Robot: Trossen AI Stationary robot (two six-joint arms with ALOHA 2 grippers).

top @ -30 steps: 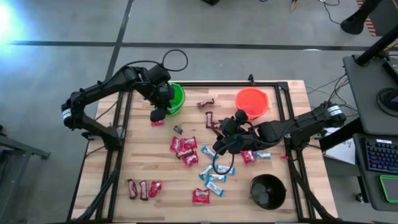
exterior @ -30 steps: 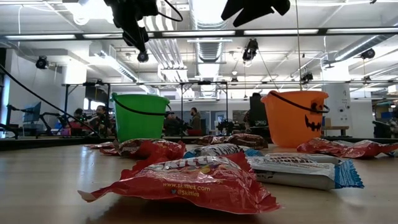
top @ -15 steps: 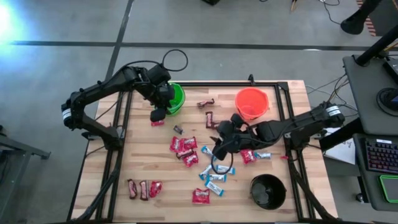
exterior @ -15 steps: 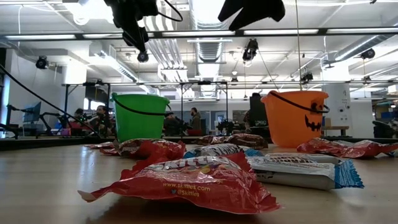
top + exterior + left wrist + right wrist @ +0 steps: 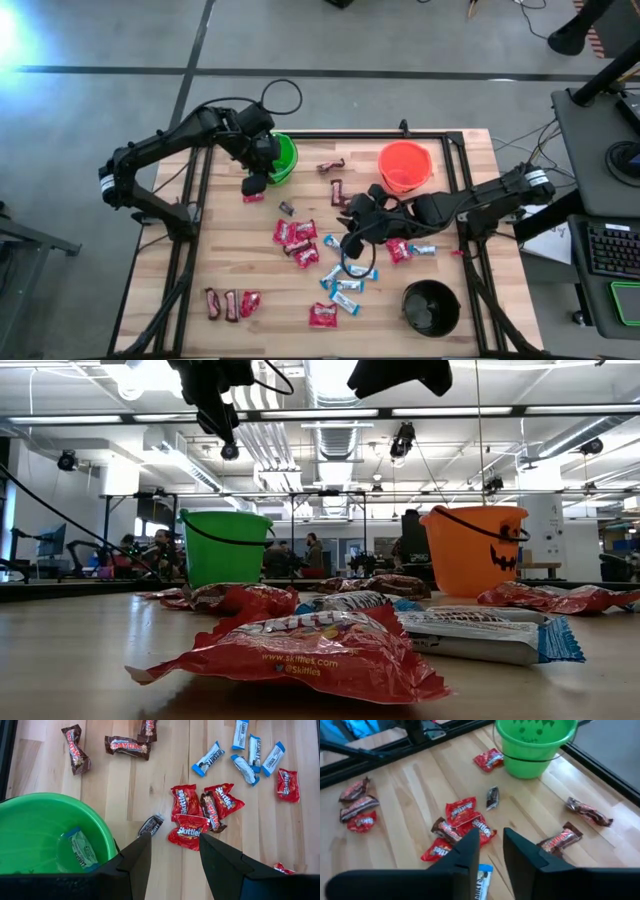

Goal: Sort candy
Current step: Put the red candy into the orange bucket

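Candy [image 5: 300, 238] scattered, right claw [image 5: 345, 240] above, perhaps empty

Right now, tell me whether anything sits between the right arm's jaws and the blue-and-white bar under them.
Nothing visible does. The right gripper hangs directly over the blue-and-white bar, whose end shows in the gap between its jaws. The red packets lie farther ahead, though the end of one also shows in that gap. The left gripper waits by the green bucket.

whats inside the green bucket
One pale wrapped candy lies on the floor of the green bucket. The left arm's jaws cover the near part of the floor, so more could be hidden.
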